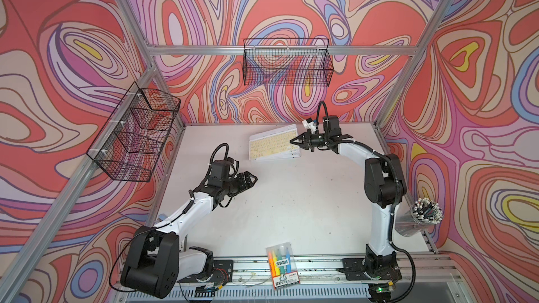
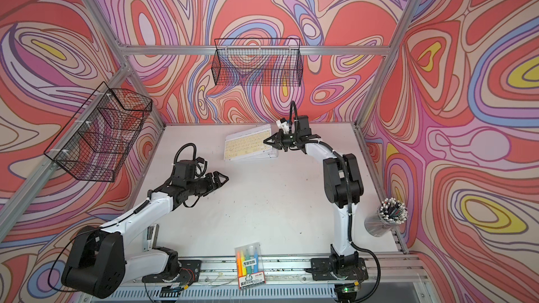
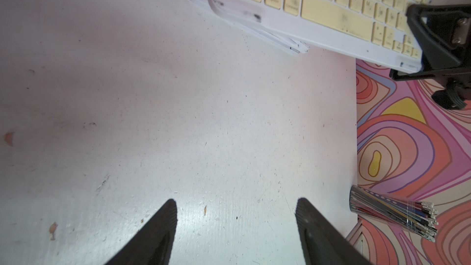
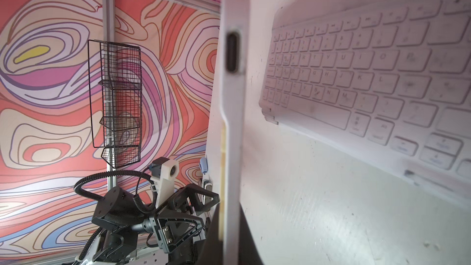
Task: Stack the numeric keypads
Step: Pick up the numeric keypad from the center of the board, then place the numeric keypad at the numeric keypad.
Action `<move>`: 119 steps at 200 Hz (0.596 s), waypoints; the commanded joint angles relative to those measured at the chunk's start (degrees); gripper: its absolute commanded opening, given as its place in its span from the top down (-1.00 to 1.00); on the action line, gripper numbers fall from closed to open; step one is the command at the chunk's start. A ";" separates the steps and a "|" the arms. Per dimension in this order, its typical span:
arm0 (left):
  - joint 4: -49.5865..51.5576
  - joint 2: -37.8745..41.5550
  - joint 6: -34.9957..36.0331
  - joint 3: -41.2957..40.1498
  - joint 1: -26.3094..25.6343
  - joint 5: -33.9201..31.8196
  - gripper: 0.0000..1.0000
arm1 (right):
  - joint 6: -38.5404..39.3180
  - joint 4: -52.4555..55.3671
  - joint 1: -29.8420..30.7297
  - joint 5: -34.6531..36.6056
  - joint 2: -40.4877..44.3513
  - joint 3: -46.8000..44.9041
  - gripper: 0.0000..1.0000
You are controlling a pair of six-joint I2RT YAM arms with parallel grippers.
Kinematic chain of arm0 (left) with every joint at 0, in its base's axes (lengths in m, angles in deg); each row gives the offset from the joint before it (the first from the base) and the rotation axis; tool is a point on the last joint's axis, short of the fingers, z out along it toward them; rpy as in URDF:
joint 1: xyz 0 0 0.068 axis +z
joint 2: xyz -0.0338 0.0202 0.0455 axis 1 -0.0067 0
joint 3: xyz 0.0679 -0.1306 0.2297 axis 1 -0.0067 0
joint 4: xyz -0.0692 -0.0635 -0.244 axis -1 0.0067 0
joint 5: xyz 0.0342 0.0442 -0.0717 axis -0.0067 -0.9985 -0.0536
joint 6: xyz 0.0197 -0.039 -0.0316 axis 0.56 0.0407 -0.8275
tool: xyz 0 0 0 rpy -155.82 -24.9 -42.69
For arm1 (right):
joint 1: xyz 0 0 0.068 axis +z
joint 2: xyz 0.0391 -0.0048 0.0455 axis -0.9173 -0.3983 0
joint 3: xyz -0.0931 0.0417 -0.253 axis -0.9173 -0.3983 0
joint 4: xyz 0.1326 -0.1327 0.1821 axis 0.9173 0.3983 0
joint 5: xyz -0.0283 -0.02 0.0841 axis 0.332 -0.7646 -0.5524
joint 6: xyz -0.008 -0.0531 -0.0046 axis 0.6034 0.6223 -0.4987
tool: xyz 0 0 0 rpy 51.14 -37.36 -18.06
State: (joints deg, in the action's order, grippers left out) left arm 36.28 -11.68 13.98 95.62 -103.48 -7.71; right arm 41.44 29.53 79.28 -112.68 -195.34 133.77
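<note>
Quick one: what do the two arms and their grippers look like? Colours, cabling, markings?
Both the left arm and right arm have white link shells with black joint housings. Each wrist carries a loop of black corrugated cable conduit. The left gripper and right gripper are black, with triangular open-frame fingers. No markings legible.

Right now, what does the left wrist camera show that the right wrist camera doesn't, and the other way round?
Left wrist only: the clear cup of pencils and the key faces of the thin yellow-keyed keypad. Right wrist only: the black wire basket on the wall, the face of the white-keyed keypad underneath, and a port in the yellow one's edge. Both: that yellow keypad, the white tabletop and the open left gripper.
</note>
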 commanded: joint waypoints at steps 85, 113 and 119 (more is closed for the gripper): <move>0.49 -1.40 0.31 0.85 0.60 0.22 -0.54 | -11.37 -15.54 -2.08 -4.47 -12.18 6.71 1.00; 0.16 -2.05 0.35 0.94 0.64 0.54 -0.54 | -15.18 -20.44 -3.17 -5.01 -14.03 6.59 1.00; 0.02 -2.31 0.34 0.99 0.60 0.57 -0.54 | -16.23 -21.58 -3.47 -5.22 -14.41 6.70 1.00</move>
State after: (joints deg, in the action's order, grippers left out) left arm 36.25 -12.82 13.96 95.71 -103.20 -7.58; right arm 29.68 16.81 77.07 -114.90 -208.32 138.16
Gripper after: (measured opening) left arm 0.769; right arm 0.050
